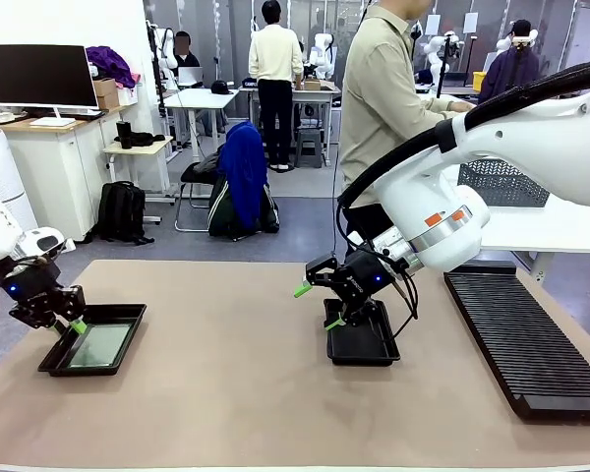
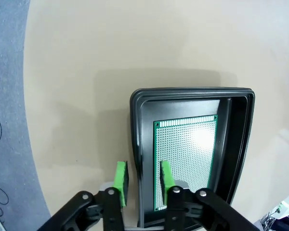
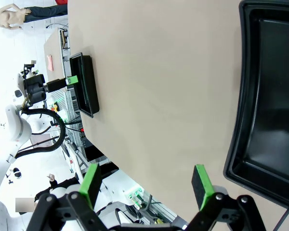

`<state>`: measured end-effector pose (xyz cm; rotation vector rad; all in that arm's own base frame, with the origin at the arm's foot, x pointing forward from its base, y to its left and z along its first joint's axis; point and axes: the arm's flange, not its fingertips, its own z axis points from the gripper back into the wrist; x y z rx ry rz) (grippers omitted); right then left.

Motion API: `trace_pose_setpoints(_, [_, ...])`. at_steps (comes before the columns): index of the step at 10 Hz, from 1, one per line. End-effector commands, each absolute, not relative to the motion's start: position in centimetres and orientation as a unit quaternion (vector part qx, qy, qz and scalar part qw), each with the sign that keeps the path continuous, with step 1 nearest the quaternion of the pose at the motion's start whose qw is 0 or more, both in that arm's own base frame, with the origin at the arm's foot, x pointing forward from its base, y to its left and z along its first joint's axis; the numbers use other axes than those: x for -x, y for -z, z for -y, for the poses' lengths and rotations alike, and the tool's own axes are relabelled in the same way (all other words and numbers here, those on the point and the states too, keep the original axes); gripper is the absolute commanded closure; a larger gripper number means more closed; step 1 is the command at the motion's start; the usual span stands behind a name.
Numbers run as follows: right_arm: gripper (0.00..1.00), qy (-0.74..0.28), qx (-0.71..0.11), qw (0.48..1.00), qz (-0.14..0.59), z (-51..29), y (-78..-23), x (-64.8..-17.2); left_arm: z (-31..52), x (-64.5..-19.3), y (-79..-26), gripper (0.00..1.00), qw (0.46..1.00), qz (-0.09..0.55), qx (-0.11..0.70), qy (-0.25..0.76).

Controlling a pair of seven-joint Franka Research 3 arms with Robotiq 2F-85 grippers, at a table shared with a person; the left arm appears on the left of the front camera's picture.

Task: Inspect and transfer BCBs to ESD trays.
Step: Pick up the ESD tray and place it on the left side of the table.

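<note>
The left pincer [image 2: 142,174] is standing part-open and gripping nothing. One green pad [image 2: 120,179] is sitting outside the near wall of the left ESD tray [image 2: 192,92], and the other is hanging inside it.

The PCB [image 2: 185,159] is lying flat on that tray's floor, stretching from the pincer toward twelve and one o'clock in the left wrist view. Whether the inner pad is touching the board's near edge I cannot quite tell.

The board is looking thin, light and stiff — a perforated sheet likely to slide on smooth plastic and to flex or chip if handled roughly. Pinching a short edge, with pads on both faces, is seeming the safest hold, though the rim is crowding that approach.

The right pincer [image 3: 145,180] is gaping wide and empty — the second ESD tray [image 3: 241,120], bare, is lying at about two o'clock on the table [image 3: 159,72].
</note>
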<state>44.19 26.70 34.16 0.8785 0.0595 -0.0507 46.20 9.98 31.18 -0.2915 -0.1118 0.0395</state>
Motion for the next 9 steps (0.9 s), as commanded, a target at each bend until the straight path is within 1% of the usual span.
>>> trace_pose_setpoints(1, [0.0, 0.025, -0.423, 0.905, -0.03, -26.7, -34.1, -44.2, -10.1, -46.0, -31.9, 0.43, 0.989, 0.047, 0.14, -0.026])
trace_pose_setpoints(2, [0.0, 0.025, -0.423, 0.905, -0.03, -26.7, -34.1, -44.2, -10.0, -46.0, -32.0, 0.3, 0.989, 0.046, 0.14, -0.026])
trace_pose_setpoints(3, [0.0, 0.025, -0.423, 0.905, -0.03, -26.7, -34.1, -44.2, -10.0, -46.0, -32.0, 0.25, 0.989, 0.046, 0.138, -0.024])
trace_pose_setpoints(4, [0.0, 0.025, -0.423, 0.905, -0.03, -26.7, -34.1, -44.2, -9.8, -45.9, -32.2, 0.12, 0.989, 0.046, 0.137, -0.022])
trace_pose_setpoints(5, [0.0, 0.025, -0.423, 0.905, -0.03, -26.7, -34.1, -44.2, -9.7, -45.9, -32.4, 0.07, 0.99, 0.044, 0.136, -0.019])
trace_pose_setpoints(6, [0.0, 0.025, -0.423, 0.905, -0.03, -26.7, -34.1, -44.2, -9.7, -45.8, -32.5, 0.0, 0.99, 0.043, 0.135, -0.018])
trace_pose_setpoints(9, [0.0, 0.025, -0.423, 0.905, -0.03, -26.7, -34.1, -44.2, -9.6, -45.7, -33.0, 0.0, 0.99, 0.04, 0.132, -0.014])
